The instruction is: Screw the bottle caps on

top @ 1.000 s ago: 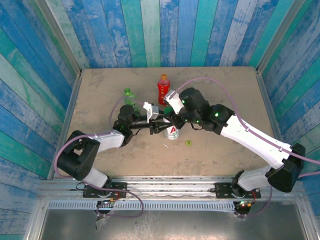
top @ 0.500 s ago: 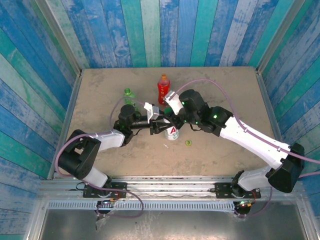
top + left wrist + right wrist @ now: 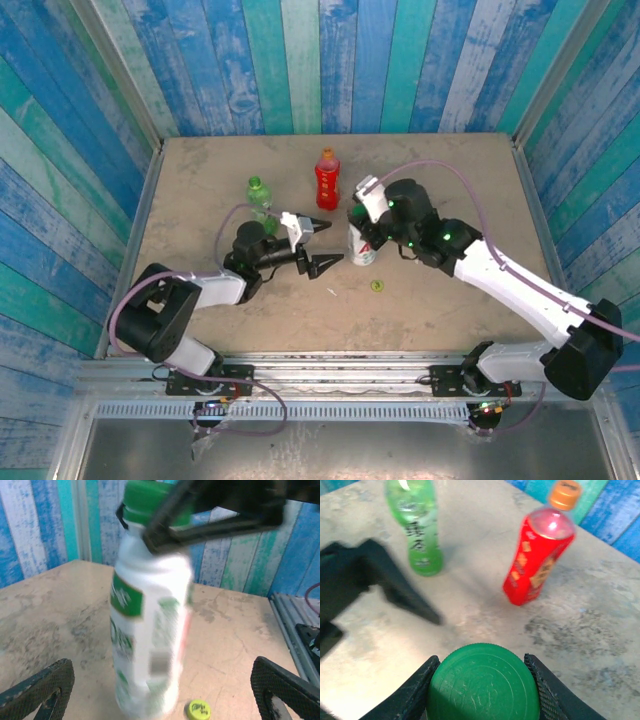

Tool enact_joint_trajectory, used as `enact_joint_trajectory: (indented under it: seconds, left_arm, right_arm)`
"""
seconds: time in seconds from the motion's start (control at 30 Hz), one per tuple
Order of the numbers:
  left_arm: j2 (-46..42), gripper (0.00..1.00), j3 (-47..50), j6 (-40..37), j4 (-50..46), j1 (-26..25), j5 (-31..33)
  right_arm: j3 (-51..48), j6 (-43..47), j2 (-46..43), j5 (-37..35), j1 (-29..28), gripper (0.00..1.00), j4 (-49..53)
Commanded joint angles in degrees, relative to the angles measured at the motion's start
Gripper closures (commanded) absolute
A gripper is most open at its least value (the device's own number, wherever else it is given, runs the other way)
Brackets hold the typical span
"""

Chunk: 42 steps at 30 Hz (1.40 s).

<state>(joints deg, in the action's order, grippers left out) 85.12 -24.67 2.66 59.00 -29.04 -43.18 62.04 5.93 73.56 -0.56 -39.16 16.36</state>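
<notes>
My right gripper is shut on the dark green cap, which sits on top of the white bottle. In the left wrist view the white bottle is blurred, with the dark green cap pinched from above. My left gripper stands open just left of that bottle and apart from it, its fingers wide to either side. A yellow-green cap lies loose on the table near the bottle's foot. The red bottle wears an orange cap. The clear green bottle stands to its left.
The tan table is walled by blue and teal planks. A metal rail runs along the near edge. Open tabletop lies to the right and at the far back.
My left gripper has opened and let go of the white bottle. My right gripper, still on the green cap, has shifted right and carried the bottle with it.
</notes>
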Motion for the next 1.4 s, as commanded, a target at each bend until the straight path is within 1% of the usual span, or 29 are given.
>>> enact_joint_trajectory:
  seconds: [0.0, 0.03, 0.1, 0.23, 0.43, 0.5, 0.6, 0.77, 0.87, 0.97, 1.07, 1.2, 1.3, 1.37]
  left_arm:
    - [-6.5, 0.06, 4.3, 2.3, 4.0, 0.0, 8.4]
    - [-8.2, 0.06, 6.0, 3.5, 4.7, 0.0, 11.0]
    - [-11.2, 0.06, 9.2, 5.4, 5.3, 0.0, 14.8]
    - [-19.2, 0.06, 12.9, 5.2, -0.9, 0.0, 20.2]
    - [-28.6, 0.06, 15.6, 4.0, -10.0, 0.0, 26.7]
    - [-30.8, 0.06, 16.1, 4.0, -11.1, 0.0, 29.3]
    - [-32.7, 0.06, 16.4, 3.6, -12.5, 0.0, 31.5]
    - [-32.2, 0.06, 16.1, 3.2, -13.0, 0.0, 31.5]
    - [-31.9, 0.06, 16.1, 3.1, -12.8, 0.0, 32.0]
    - [-32.1, 0.06, 15.7, 2.5, -13.7, 0.0, 33.6]
    - [-32.6, 0.06, 14.9, 1.7, -16.0, 0.0, 36.9]
    - [-33.0, 0.06, 13.7, 0.5, -19.4, 0.1, 45.1]
    - [-33.1, 0.06, 12.5, 0.0, -21.7, 0.5, 50.5]
    - [-33.0, 0.06, 11.6, 0.1, -23.0, 1.2, 53.1]
  right_arm:
    - [-0.5, 3.0, 1.9, 6.4, 7.9, 0.75, -10.1]
    - [0.9, 2.9, 3.8, 7.1, 9.9, 0.76, -10.7]
    - [4.3, 4.1, 7.8, 7.6, 12.2, 0.76, -10.7]
    - [12.0, 4.3, 17.5, 8.9, 16.1, 0.75, -11.5]
    - [24.2, 5.2, 30.0, 10.7, 18.9, 0.75, -10.6]
    - [27.2, 5.7, 33.1, 10.7, 19.2, 0.74, -9.6]
    - [30.0, 5.9, 37.1, 11.0, 20.0, 0.74, -8.9]
    - [31.3, 6.3, 39.3, 12.3, 20.4, 0.71, -7.5]
    - [31.3, 6.5, 39.2, 13.0, 20.5, 0.64, -7.4]
    - [31.4, 6.9, 38.6, 12.6, 20.5, 0.5, -7.4]
    - [31.5, 7.1, 37.2, 12.2, 20.5, 0.38, -7.4]
    - [30.6, 7.3, 33.6, 12.1, 20.4, 0.25, -6.8]
    - [28.9, 8.3, 30.1, 11.4, 19.7, 0.2, -6.1]
    - [27.1, 9.8, 27.2, 9.1, 18.3, 0.18, -5.5]
